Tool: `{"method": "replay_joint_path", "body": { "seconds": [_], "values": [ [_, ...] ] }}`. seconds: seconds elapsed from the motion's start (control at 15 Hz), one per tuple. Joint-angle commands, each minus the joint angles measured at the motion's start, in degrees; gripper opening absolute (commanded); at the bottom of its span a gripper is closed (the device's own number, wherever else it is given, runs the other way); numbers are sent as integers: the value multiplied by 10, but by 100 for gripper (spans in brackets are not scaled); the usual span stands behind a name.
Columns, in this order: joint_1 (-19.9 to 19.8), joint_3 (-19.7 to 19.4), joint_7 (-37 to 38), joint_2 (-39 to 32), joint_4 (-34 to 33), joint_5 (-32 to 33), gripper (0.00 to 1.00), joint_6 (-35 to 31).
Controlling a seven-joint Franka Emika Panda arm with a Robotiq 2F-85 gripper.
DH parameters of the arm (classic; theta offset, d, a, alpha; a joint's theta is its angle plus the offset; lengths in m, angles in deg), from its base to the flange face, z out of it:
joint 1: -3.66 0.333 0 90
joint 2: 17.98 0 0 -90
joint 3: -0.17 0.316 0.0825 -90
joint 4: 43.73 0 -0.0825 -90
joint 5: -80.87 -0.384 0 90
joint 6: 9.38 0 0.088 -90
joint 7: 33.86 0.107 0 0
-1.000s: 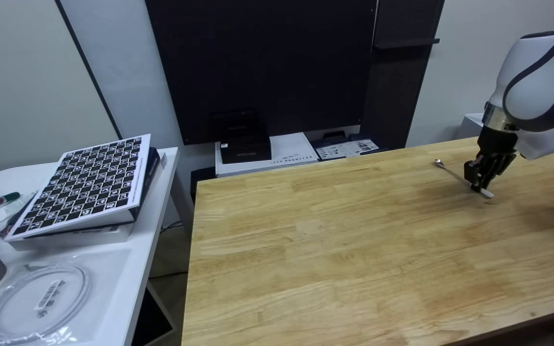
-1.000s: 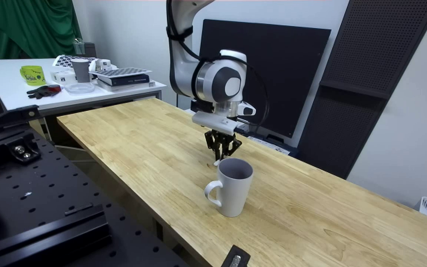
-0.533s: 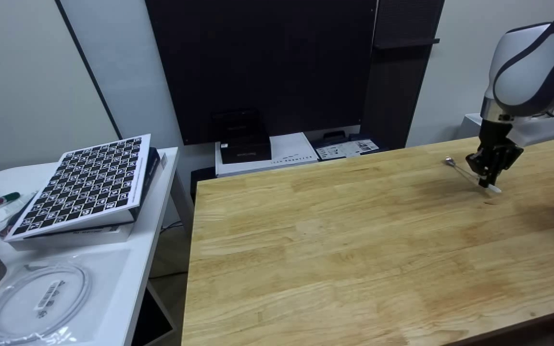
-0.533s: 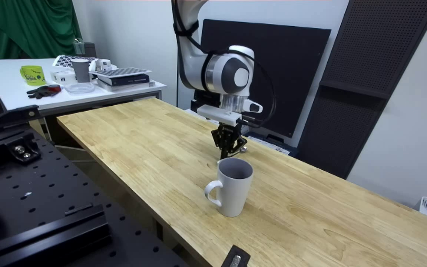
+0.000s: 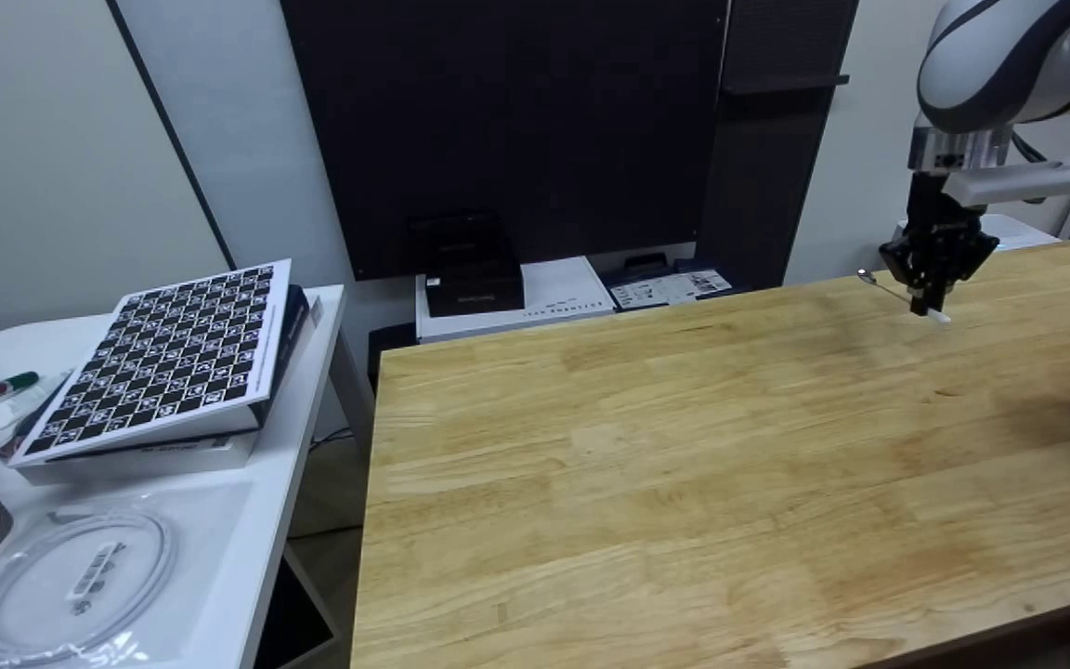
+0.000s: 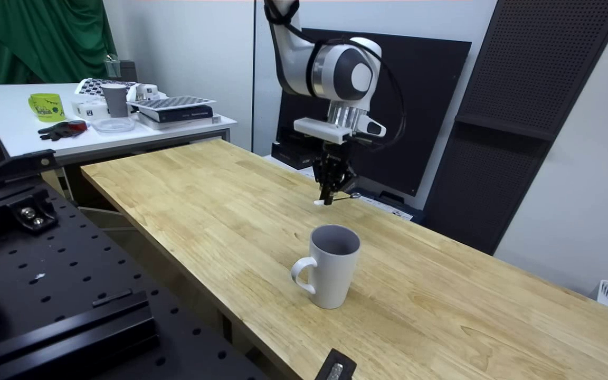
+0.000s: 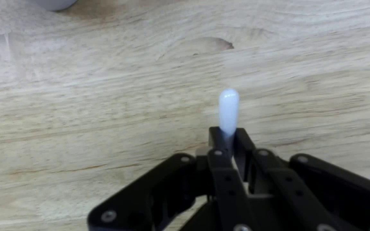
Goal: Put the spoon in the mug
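My gripper is shut on the spoon near its pale handle end, in the air above the wooden table. The spoon's white handle end sticks out on one side, and its thin stem and small silvery bowl on the other. In the wrist view the white handle end points up the picture between the fingertips; the bowl is hidden there. The light grey mug stands upright with its handle on the left in an exterior view. My gripper is apart from it, farther back. The mug's base shows at the wrist view's top left.
A black perforated bench runs along the table's front left side in an exterior view. A white side table holds a green mug, a grey cup and stacked books. Boxes lie behind the wooden table.
My gripper has risen from at or near the tabletop, carrying the spoon up with it. In an exterior view it also moved a little right and back. The mug has not moved.
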Motion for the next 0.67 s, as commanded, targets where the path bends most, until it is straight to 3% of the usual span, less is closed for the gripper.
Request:
{"method": "replay_joint_path", "body": {
  "seconds": [0.0,0.27,0.6],
  "values": [
    [-45,31,3,14,-50,-33,3,136],
    [-85,48,-5,22,-100,-80,3,288],
    [-110,38,21,25,-133,-125,3,450]
  ]
}}
